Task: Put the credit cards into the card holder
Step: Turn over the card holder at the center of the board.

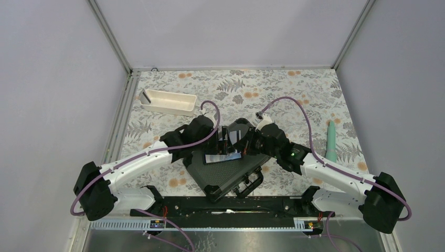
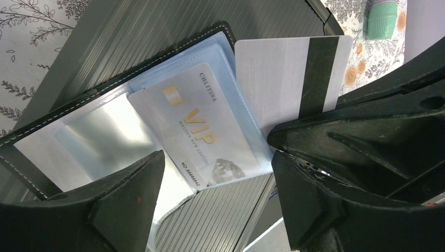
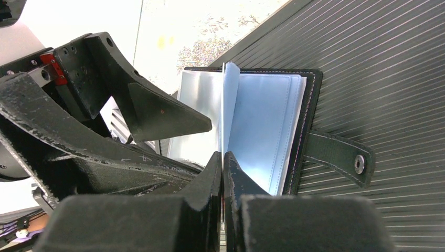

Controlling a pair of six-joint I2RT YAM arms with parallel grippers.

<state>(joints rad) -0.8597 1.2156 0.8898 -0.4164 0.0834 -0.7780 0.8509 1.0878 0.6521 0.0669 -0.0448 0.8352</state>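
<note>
The card holder (image 1: 223, 157) lies open on the black hard case (image 1: 225, 176), its grey-blue sleeves up (image 2: 105, 131), its snap tab (image 3: 341, 155) out to the side. A pale VIP credit card (image 2: 199, 126) sits partly in a sleeve. My right gripper (image 3: 223, 157) is shut on a white credit card with a dark stripe (image 2: 278, 79) and holds it on edge at the holder's sleeves (image 3: 262, 126). My left gripper (image 2: 216, 173) is open and empty just above the holder, close beside the right gripper (image 1: 246, 147).
A long white tray (image 1: 168, 102) stands at the back left. A green object (image 1: 331, 142) lies on the floral cloth at the right, and it also shows in the left wrist view (image 2: 381, 18). The case's handle (image 1: 249, 184) faces the arm bases.
</note>
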